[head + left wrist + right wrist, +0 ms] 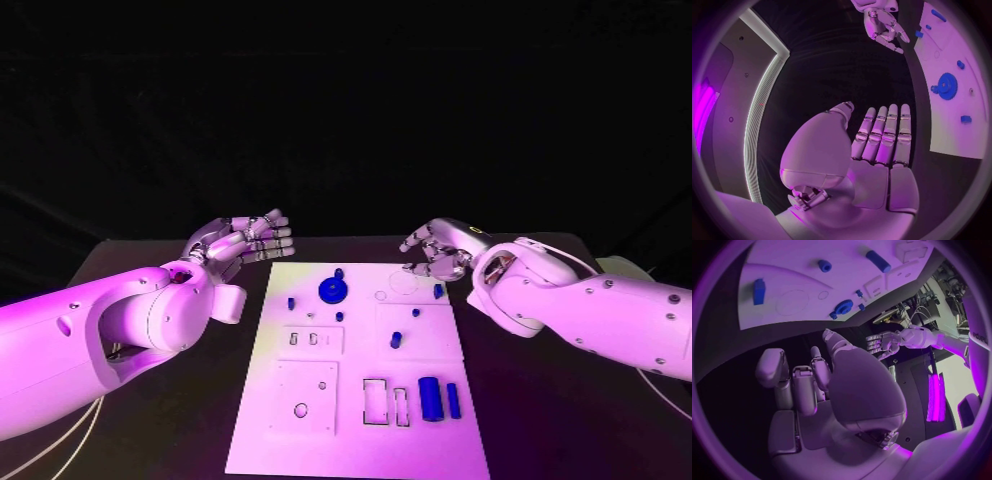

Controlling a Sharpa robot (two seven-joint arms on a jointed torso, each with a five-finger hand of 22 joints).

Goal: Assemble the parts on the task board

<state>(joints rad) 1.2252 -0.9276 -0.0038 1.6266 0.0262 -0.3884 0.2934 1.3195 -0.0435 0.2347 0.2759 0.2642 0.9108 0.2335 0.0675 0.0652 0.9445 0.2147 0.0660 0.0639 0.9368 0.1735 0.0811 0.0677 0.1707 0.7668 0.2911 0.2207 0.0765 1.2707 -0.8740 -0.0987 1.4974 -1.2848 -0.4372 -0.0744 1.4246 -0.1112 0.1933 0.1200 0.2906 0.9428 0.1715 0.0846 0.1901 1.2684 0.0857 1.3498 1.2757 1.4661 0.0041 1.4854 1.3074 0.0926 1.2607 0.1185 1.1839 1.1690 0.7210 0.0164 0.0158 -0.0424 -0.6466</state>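
Note:
The white task board [361, 450] lies in the middle of the black table. A blue gear [333, 290] [946, 82] [842, 307] stands near its far end, with small blue pieces [395, 340] [759, 291] scattered around it. Two blue cylinders [430, 397] [878, 261] lie at the near right. My left hand [245, 240] [873, 145] hovers off the board's far left corner, fingers straight and side by side, holding nothing. At the far right corner my right hand [437, 255] [829, 385] hangs over the board's edge, its fingers loosely bent and empty.
Rectangular and round recesses [375, 400] are cut into the board's near half. Bare black table [562, 420] runs along both sides of the board. A pale lit strip [764, 100] shows in my left wrist view.

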